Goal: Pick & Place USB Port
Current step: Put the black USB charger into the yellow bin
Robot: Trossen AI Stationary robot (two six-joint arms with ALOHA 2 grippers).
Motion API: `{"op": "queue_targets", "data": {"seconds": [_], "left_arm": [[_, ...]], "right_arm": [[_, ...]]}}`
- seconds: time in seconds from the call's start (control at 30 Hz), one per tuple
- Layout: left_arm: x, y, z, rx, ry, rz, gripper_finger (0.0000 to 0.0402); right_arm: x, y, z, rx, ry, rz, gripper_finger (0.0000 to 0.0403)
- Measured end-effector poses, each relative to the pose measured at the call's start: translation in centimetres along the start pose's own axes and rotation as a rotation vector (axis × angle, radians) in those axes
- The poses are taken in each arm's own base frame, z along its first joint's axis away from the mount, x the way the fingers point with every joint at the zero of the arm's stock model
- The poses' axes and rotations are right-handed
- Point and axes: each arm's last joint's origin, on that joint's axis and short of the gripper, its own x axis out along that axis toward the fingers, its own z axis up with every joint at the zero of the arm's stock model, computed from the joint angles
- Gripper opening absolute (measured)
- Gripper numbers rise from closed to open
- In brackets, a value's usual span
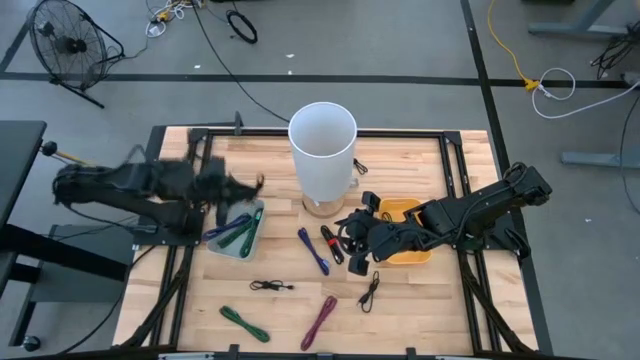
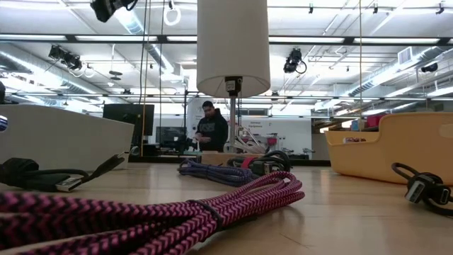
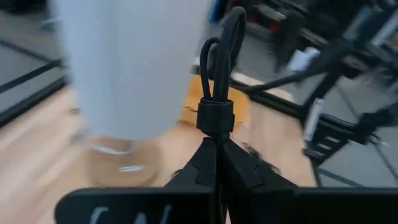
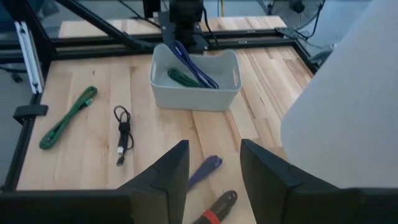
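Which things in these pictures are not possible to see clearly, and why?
- Left claw, high view: smeared by motion blur.
- Black cable, left wrist view: its lower part is hidden between the shut fingers.
- Yellow bin, low view: cut off by the picture's edge; contents hidden behind its wall.
- Grey bin, right wrist view: wall hides the lower contents.

Layout of the table around the two pincers

The left gripper (image 3: 216, 146) hangs above the grey plastic tray (image 1: 237, 232) and has its fingers closed on a coiled black cable (image 3: 217, 74); inside the tray under it lie a blue cable (image 4: 194, 62) and a green cable (image 4: 183, 77). The tall white paper cylinder (image 1: 322, 150) stands between this pincer and the right gripper (image 4: 214, 168). The right pincer, its fingers parted, is just left of the yellow plastic bin (image 1: 405, 236), with a blue bundled cable (image 1: 313, 250) and a black cable with red band (image 1: 331, 243) lying beside it.
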Motion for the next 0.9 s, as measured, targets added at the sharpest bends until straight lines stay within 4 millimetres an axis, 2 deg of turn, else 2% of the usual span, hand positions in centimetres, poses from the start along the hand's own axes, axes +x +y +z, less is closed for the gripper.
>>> {"op": "queue_targets", "data": {"seconds": [0.2, 0.4, 0.67, 0.9], "left_arm": [[3.0, -2.2, -3.4, 0.042, -0.122, -0.146, 0.0009], [6.0, -4.8, -4.6, 0.094, -0.187, -0.228, 0.0008], [9.5, -8.0, -4.6, 0.217, -0.198, -0.225, 0.0008], [11.9, -9.9, -4.3, 0.293, -0.187, -0.209, 0.0008]], "right_arm": [[0.0, 0.1, 0.4, 0.02, -0.033, 0.013, 0.0146], [-0.1, 0.3, 1.0, 0.047, -0.093, 0.031, 0.0146], [-0.1, 0.5, 1.6, 0.058, -0.139, 0.074, 0.0146], [0.9, 1.4, 1.7, 0.004, -0.165, 0.128, 0.0146]]}}
